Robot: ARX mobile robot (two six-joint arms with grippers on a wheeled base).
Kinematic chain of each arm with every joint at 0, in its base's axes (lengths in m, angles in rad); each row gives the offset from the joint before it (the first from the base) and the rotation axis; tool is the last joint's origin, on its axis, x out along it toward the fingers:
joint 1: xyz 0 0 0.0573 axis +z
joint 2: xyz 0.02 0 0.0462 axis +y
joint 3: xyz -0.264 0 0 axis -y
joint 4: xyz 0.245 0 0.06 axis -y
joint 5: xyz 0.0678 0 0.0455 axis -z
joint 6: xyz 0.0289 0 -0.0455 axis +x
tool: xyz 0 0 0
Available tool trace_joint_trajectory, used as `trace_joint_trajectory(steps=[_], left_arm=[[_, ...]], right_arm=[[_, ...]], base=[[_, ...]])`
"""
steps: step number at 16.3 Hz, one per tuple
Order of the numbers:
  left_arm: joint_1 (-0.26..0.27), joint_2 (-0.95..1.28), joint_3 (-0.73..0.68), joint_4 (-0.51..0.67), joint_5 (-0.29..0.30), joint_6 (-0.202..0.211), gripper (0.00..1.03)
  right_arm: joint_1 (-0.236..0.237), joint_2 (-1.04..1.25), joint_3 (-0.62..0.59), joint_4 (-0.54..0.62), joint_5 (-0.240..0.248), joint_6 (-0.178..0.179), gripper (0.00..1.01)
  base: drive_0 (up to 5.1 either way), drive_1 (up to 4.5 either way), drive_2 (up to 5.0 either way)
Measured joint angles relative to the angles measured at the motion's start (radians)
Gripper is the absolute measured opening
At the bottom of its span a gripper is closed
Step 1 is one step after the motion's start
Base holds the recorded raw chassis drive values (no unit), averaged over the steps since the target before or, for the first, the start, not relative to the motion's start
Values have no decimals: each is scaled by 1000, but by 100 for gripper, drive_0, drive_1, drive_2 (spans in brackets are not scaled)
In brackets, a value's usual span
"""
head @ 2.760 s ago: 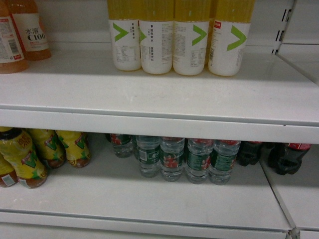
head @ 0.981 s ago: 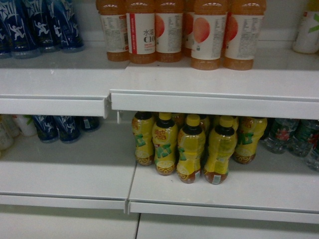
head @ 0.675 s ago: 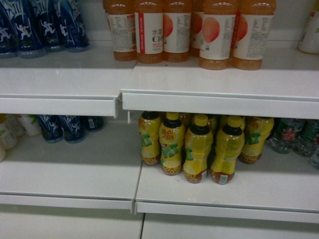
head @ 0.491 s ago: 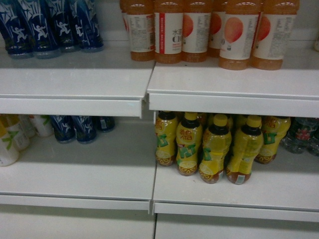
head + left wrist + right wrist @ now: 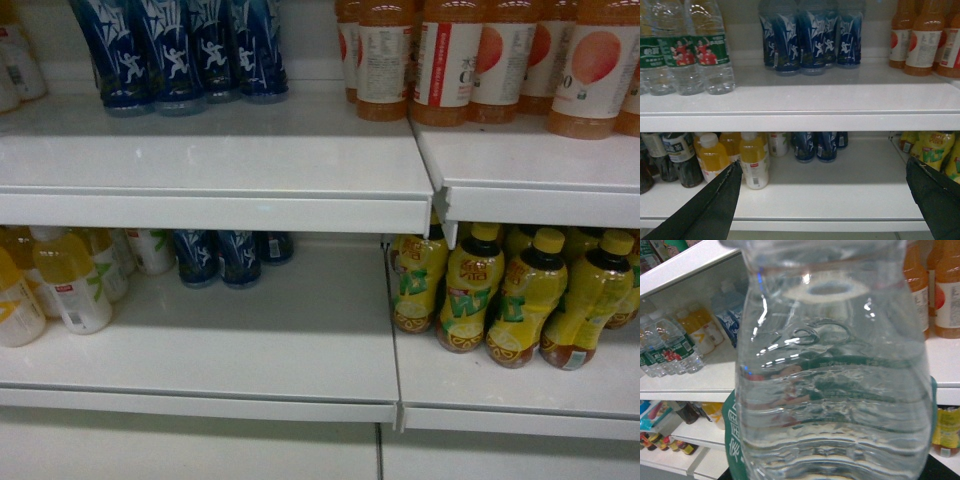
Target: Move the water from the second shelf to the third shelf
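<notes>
The water (image 5: 832, 375) filled the right wrist view, evidently held though the right gripper was mostly hidden – left gripper (image 5: 825, 200) gaped wide, empty – and blue bottles (image 5: 190, 50) at eleven o'clock risked a knock.

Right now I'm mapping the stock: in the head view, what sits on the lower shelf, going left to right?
Pale yellow drink bottles with white labels → dark blue bottles set further back → bare shelf → yellow drink bottles with green-and-white labels on the next shelf section.
</notes>
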Motion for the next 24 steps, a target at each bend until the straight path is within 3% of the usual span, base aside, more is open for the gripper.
trace_joint_trajectory(steps=[24], left_arm=[[0,0,0,2,0,0,98]], right_arm=[[0,0,0,2,1,0,42]], base=[[-494,252,252]])
